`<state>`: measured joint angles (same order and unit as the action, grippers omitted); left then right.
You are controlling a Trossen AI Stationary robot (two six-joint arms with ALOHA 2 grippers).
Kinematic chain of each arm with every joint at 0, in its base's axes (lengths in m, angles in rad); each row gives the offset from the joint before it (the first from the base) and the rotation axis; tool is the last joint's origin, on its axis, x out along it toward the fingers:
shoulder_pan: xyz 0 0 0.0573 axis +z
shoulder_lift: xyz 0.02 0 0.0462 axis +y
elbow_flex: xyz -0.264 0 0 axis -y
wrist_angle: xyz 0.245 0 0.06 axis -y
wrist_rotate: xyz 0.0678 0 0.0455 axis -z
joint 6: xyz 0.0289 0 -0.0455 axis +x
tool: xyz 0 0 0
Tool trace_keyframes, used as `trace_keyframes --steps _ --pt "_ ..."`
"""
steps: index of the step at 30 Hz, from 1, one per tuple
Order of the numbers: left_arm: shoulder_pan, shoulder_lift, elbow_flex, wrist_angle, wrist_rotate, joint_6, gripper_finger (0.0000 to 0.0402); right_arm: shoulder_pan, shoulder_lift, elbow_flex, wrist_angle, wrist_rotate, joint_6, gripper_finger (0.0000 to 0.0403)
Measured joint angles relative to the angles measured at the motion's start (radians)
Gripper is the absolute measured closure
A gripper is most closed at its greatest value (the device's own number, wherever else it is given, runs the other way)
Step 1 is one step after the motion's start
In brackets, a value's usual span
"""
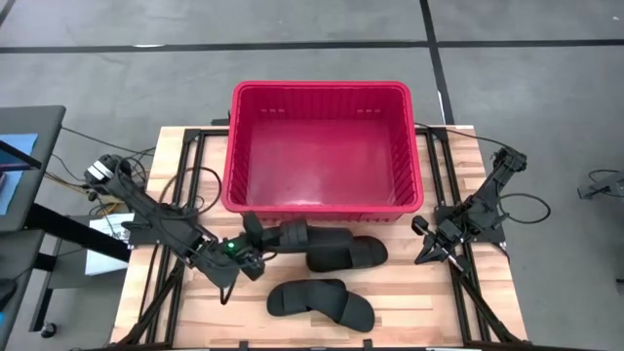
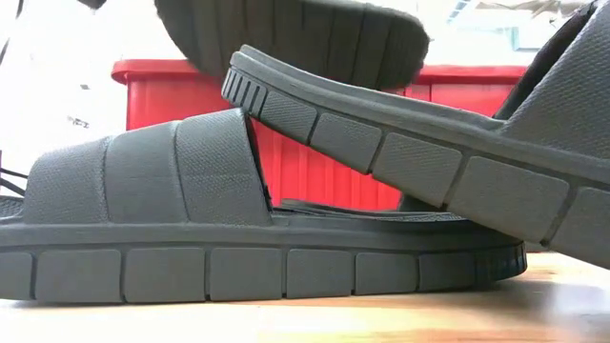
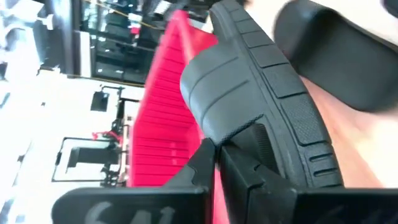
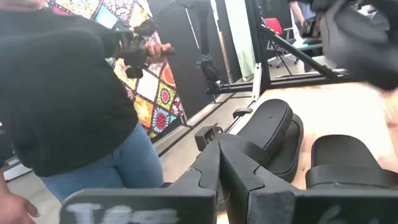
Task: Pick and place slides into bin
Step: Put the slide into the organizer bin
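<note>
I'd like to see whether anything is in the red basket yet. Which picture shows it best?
The high view: it looks straight down into the red basket, showing its whole floor, with no sandals inside. The low view shows only strips of its wall behind sandals, the left wrist view just one ribbed side, and the right wrist view nothing of it.

The bin sits at the far middle of the tabletop, and the slides lie just in front of it, one slide nearer its near wall and two overlapping slides nearer the tabletop's front edge. My left end effector holds another slide by its end, up in the air above them. My right end effector waits to the right of the slides, apart from them.
</note>
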<state>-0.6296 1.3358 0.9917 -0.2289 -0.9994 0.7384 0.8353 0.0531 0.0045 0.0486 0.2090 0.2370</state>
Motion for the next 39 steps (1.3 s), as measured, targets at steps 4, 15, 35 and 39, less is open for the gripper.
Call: trace_keyframes --steps 4,15,35,39 --pt "0.000 -0.003 0.096 -0.010 -0.042 0.043 0.0401 0.000 0.000 0.000 0.000 0.000 0.000 0.0403" --pt "0.085 -0.003 0.388 -0.070 -0.211 0.121 0.0401 0.000 0.000 0.000 0.000 0.000 0.000 0.0403" --pt "0.518 0.019 0.568 -0.274 -0.329 0.061 0.0401 0.000 0.000 0.000 0.000 0.000 0.000 0.0403" --pt "0.549 0.061 0.568 -0.291 -0.400 0.062 0.0401 0.000 0.000 0.000 0.000 0.000 0.000 0.0403"
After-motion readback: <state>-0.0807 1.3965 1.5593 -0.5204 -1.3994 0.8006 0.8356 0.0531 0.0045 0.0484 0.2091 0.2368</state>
